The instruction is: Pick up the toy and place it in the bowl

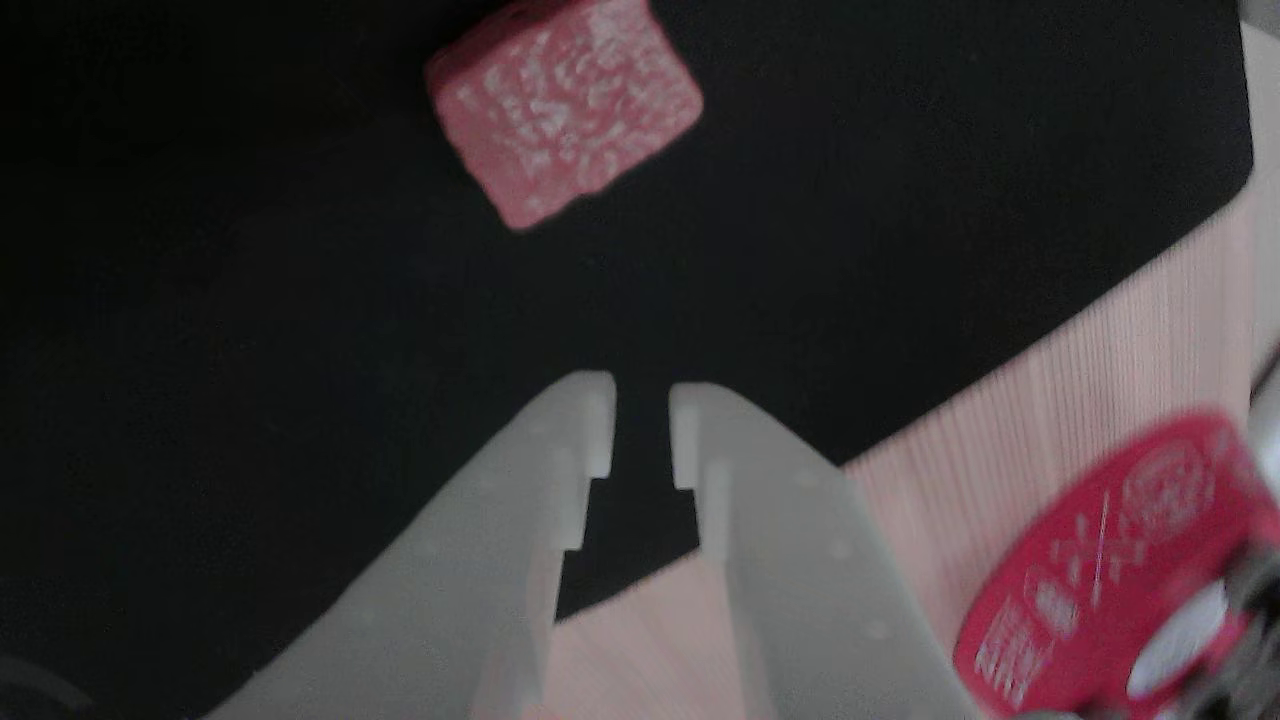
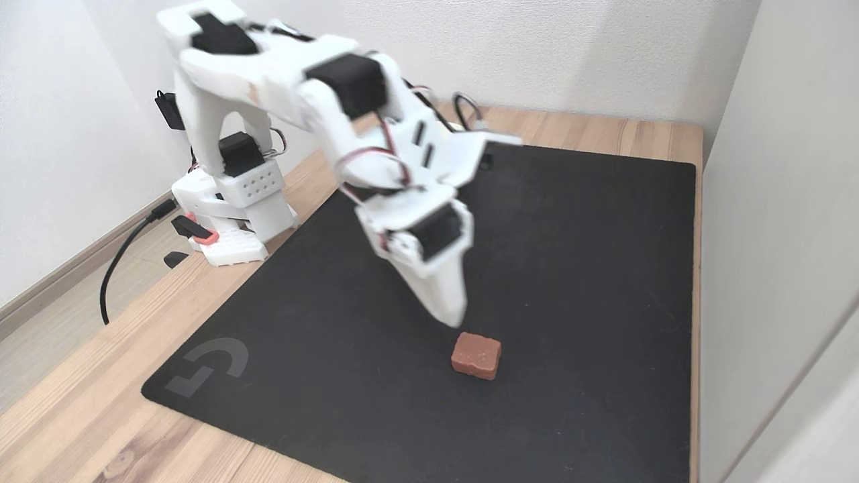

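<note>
The toy (image 1: 565, 105) is a pinkish-red block with a pale-speckled rough top, lying on the black mat (image 1: 250, 300). In the other view it sits a little ahead of my gripper (image 1: 641, 420), slightly to the left. The white fingers (image 1: 560, 450) are all but shut, with only a narrow slit between the tips and nothing in it. In the fixed view my gripper (image 2: 453, 314) points down just above and left of the toy (image 2: 476, 355), not touching it. The bowl is out of view.
A glossy red tin with white print (image 1: 1110, 570) lies on the wooden tabletop (image 1: 1100, 370) at the lower right of the other view, off the mat. In the fixed view the arm's base (image 2: 231, 215) stands at the back left, and a wall (image 2: 778, 235) runs along the right.
</note>
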Controlling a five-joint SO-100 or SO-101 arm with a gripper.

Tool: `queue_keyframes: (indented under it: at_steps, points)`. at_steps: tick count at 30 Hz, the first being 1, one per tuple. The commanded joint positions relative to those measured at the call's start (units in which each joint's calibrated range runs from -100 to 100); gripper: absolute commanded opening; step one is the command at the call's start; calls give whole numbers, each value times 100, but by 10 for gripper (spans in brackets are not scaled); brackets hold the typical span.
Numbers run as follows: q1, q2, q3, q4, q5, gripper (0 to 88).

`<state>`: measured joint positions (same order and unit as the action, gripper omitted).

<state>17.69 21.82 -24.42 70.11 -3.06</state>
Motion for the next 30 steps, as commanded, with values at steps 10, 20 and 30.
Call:
queue_keyframes:
  at_steps: [10, 20, 30]
  points:
    - [-443, 949, -1853, 677, 202, 22]
    - [-342, 1224, -1871, 677, 202, 22]
    - [-259, 1207, -1871, 694, 207, 22]
